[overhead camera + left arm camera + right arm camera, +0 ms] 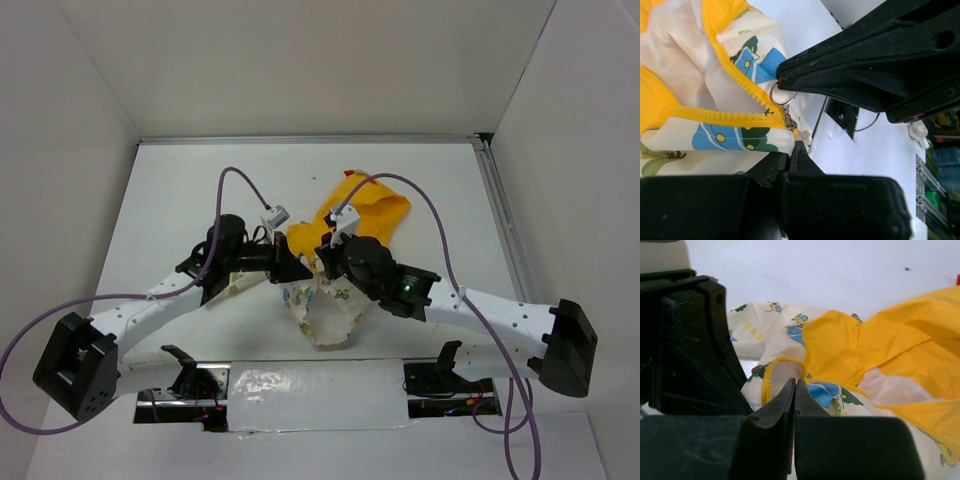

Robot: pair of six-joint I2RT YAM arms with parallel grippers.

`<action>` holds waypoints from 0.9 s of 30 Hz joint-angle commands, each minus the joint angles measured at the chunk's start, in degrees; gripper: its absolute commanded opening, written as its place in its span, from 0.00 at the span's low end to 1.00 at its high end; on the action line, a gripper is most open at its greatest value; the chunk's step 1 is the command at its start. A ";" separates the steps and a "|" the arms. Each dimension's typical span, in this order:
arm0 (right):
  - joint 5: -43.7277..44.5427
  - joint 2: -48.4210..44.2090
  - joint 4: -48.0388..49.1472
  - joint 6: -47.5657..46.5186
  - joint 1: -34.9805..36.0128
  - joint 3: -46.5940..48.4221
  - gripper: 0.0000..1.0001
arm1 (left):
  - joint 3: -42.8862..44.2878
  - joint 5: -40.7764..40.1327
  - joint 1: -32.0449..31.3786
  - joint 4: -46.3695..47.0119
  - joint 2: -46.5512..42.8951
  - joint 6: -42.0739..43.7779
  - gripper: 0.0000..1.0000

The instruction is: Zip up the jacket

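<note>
The jacket (325, 318) lies mid-table, its cream printed body near me and its orange-yellow hood (375, 205) behind. My left gripper (303, 268) is shut on the jacket's bottom hem beside the lower end of the yellow zipper (730, 116); in the left wrist view its tips (792, 149) pinch the fabric just under the slider (789, 121). My right gripper (325, 255) meets it from the right. Its black fingers (840, 60) are shut on the metal pull ring (781, 95). In the right wrist view the tips (795, 384) are shut over the cream fabric (785, 335); the ring is hidden there.
White walls enclose the table on three sides, with a metal rail (500, 220) along the right. A shiny strip (300, 385) runs along the near edge between the arm bases. Purple cables (430, 215) arch over both arms. A small red item (348, 172) lies behind the hood.
</note>
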 commanded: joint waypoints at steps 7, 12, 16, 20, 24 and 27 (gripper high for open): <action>-22.67 -8.95 22.65 -13.31 -3.94 -9.60 0.00 | 4.51 9.79 -0.72 -8.48 5.99 2.83 0.00; -17.94 -6.59 16.06 -9.29 -4.29 -5.12 0.00 | 5.39 8.13 -0.64 -8.48 3.10 2.92 0.65; -19.76 -5.09 6.94 -3.39 -5.95 0.23 0.00 | 4.43 1.89 -0.81 -10.32 -3.22 4.06 0.91; -20.21 -3.51 1.47 2.15 -6.66 3.49 0.00 | 5.04 -9.59 -1.25 -16.37 -11.12 5.99 0.99; -19.16 -2.72 -1.87 5.49 -7.80 5.42 0.00 | 7.41 -16.84 -1.34 -22.71 -16.23 2.15 0.99; -20.99 -2.28 -2.85 7.78 -9.20 6.39 0.00 | 5.50 -10.01 -2.12 -19.14 -18.52 0.11 0.99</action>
